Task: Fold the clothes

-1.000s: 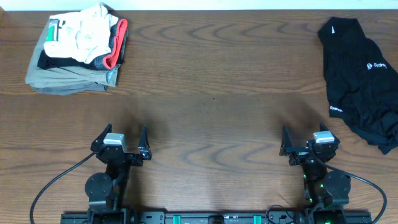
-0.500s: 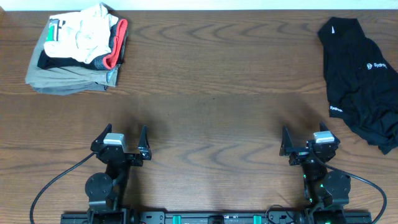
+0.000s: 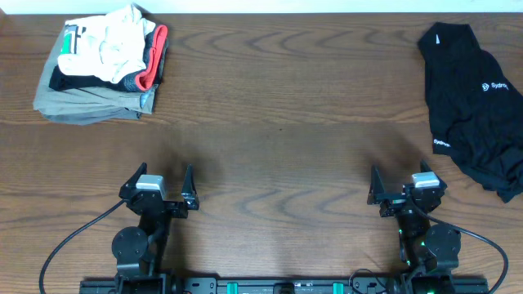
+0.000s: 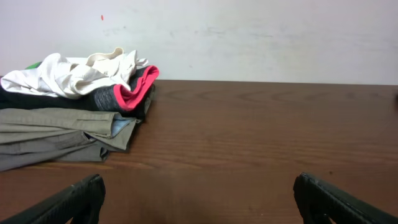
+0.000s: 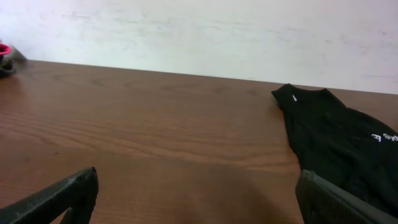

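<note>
The black top (image 3: pixel 474 106) lies crumpled at the far right of the table, collar toward the back, with small white logos on chest and hem. It also shows at the right of the right wrist view (image 5: pixel 339 143). My left gripper (image 3: pixel 159 181) is open and empty near the front left. My right gripper (image 3: pixel 404 184) is open and empty near the front right, in front of and left of the top. In the wrist views the left jaws (image 4: pixel 199 199) and the right jaws (image 5: pixel 199 196) are spread wide over bare wood.
A stack of folded khaki, white and red-trimmed garments (image 3: pixel 102 65) sits at the back left, also in the left wrist view (image 4: pixel 68 112). The brown wooden table (image 3: pixel 278 122) ends at a white wall behind.
</note>
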Action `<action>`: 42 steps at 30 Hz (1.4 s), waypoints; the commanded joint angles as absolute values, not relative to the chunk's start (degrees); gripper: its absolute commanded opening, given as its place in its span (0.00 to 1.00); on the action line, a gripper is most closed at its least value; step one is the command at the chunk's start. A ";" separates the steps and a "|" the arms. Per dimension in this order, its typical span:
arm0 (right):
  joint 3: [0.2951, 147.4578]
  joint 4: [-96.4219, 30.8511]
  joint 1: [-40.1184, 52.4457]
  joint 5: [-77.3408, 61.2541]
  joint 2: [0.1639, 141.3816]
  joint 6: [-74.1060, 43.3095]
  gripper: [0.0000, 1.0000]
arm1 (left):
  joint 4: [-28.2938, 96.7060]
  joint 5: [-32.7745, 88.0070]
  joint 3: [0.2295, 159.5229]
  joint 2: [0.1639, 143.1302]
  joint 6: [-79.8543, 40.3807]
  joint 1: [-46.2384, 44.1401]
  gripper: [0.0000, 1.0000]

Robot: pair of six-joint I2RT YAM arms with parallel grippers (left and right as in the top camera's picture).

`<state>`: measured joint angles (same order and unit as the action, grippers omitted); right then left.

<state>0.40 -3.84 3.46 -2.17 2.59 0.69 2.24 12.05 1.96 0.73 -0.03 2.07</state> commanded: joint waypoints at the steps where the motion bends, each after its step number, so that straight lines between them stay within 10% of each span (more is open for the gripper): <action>1: 0.32 -4.08 2.92 -2.81 2.26 1.39 0.99 | 2.90 12.23 0.25 0.27 0.14 1.85 0.98; 42: 7.01 5.76 2.90 -3.84 8.23 3.57 0.99 | 1.61 11.14 10.15 9.21 0.12 1.85 0.98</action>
<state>2.63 5.58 3.46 -5.30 5.50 2.59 1.54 11.64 5.26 5.32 -0.03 2.07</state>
